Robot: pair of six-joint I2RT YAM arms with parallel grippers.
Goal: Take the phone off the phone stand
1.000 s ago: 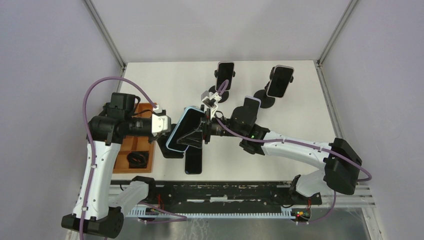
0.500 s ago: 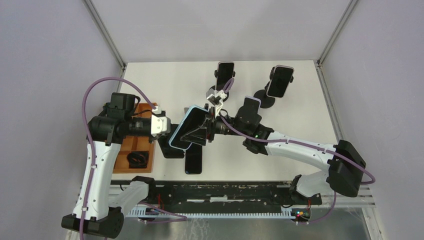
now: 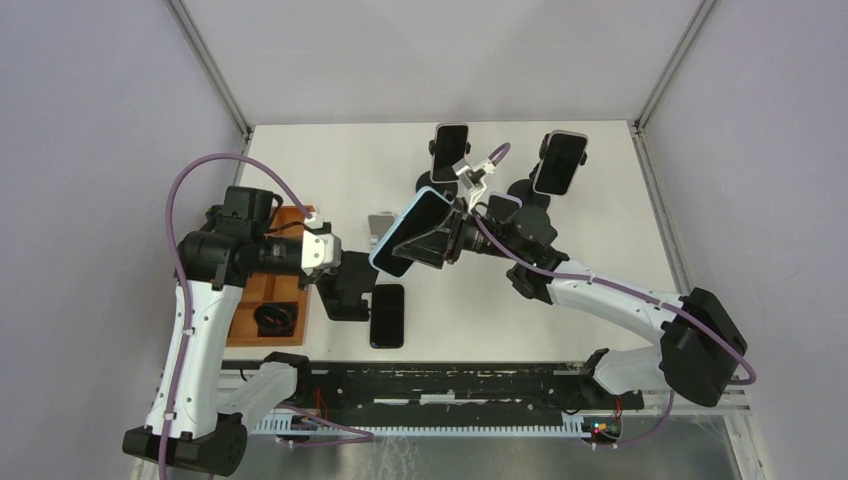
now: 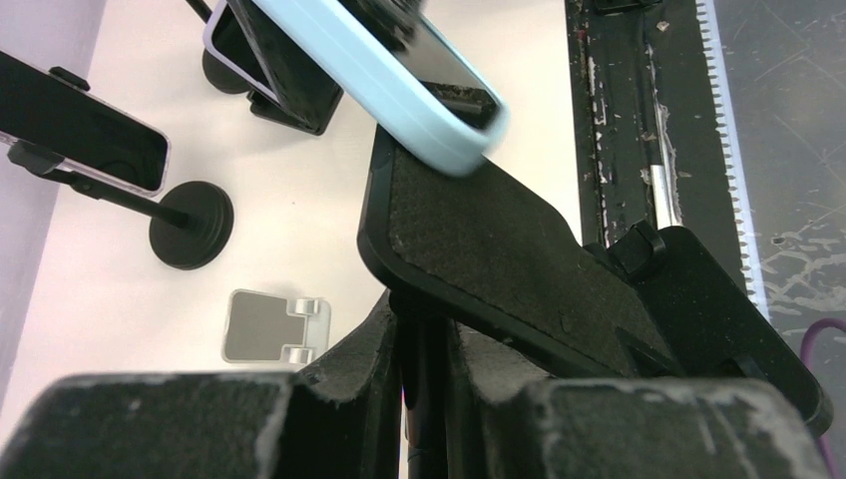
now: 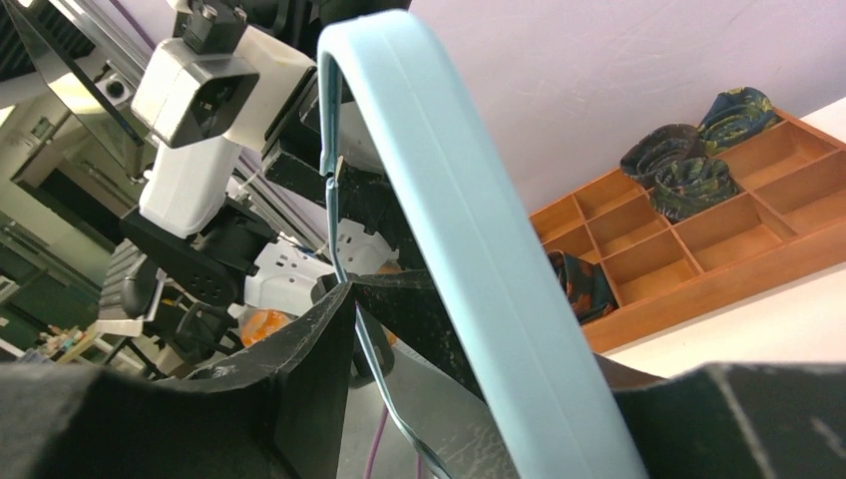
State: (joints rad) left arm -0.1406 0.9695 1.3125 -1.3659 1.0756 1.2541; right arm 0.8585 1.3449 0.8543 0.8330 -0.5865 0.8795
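The phone (image 3: 410, 232) has a light blue case and a dark screen. My right gripper (image 3: 442, 240) is shut on it and holds it tilted in the air, up and to the right of the black phone stand (image 3: 345, 290). In the right wrist view the phone's blue edge (image 5: 479, 249) runs between my fingers. My left gripper (image 3: 335, 268) is shut on the stand's stem (image 4: 424, 374). The stand's black padded cradle (image 4: 499, 249) is bare, and the phone (image 4: 389, 70) hangs just above its top edge.
A dark phone (image 3: 387, 315) lies flat near the front edge. A small silver stand (image 3: 378, 222) sits behind the black stand. Three other phones on stands (image 3: 450, 150) (image 3: 560, 163) (image 3: 503, 207) are at the back. A wooden organiser tray (image 3: 262, 290) is at the left.
My right gripper has carried the phone up and to the right, off the stand's cradle. My left gripper still holds the stand in the same place.
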